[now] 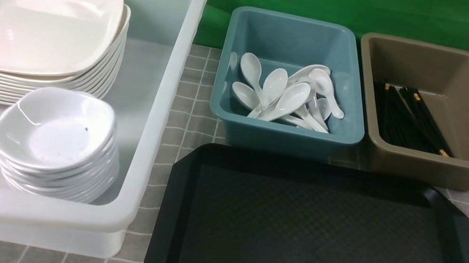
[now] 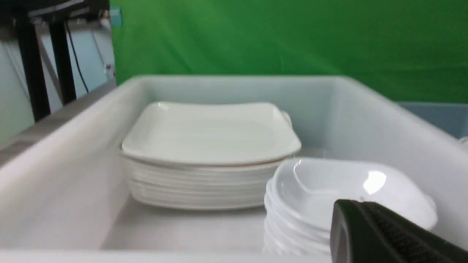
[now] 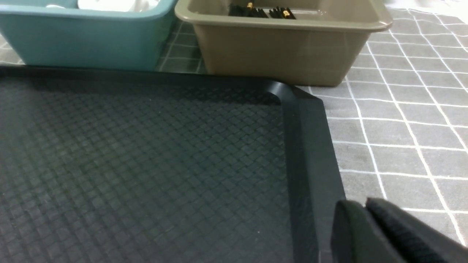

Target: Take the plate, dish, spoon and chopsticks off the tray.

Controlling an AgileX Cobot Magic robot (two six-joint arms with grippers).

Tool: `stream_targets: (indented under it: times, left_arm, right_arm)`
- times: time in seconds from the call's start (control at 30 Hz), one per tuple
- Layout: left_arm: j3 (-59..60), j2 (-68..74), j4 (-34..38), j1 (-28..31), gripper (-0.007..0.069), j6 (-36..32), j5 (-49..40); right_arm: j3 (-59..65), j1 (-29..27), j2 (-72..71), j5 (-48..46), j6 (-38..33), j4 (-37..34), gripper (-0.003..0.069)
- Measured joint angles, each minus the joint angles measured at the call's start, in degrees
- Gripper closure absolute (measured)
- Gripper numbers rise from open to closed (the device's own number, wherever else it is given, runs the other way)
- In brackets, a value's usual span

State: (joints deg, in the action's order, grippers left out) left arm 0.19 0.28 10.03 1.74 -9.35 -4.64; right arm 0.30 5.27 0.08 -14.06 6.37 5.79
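Observation:
The black tray (image 1: 316,240) lies bare at the front right, and its textured floor (image 3: 146,153) fills the right wrist view. The plate (image 1: 38,22) tops a stack of plates in the white bin, also seen as the plate (image 2: 212,131) in the left wrist view. The dish (image 1: 56,128) tops a stack of dishes beside it. Several white spoons (image 1: 286,95) lie heaped in the teal bin. Black chopsticks (image 1: 412,121) lie in the brown bin. My left gripper (image 2: 360,202) hangs shut and empty in front of the white bin. My right gripper (image 3: 365,203) is shut and empty by the tray's right rim. Neither shows in the front view.
The big white bin (image 1: 165,91) stands at the left, the teal bin (image 1: 282,132) and the brown bin (image 1: 447,172) behind the tray. A grey checked cloth (image 1: 175,140) covers the table. A green backdrop hangs at the back.

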Motion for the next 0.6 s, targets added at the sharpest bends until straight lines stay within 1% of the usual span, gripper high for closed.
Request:
stream_targets:
  times: [0.07, 0.17, 0.6]
  left_arm:
    - [0.14, -0.28, -0.22, 0.81, 0.0611, 0.61, -5.42]
    - [0.21, -0.28, -0.1, 1.03, 0.0611, 0.82, -8.91]
    - [0.21, -0.3, 0.05, 1.03, 0.0611, 0.9, -9.0]
  right_arm:
    - [0.02, 0.0, 0.0, -0.07, 0.0, 0.0, 0.057]
    - [0.02, 0.0, 0.0, -0.07, 0.0, 0.0, 0.0567]
    - [0.02, 0.0, 0.0, -0.07, 0.0, 0.0, 0.0542]
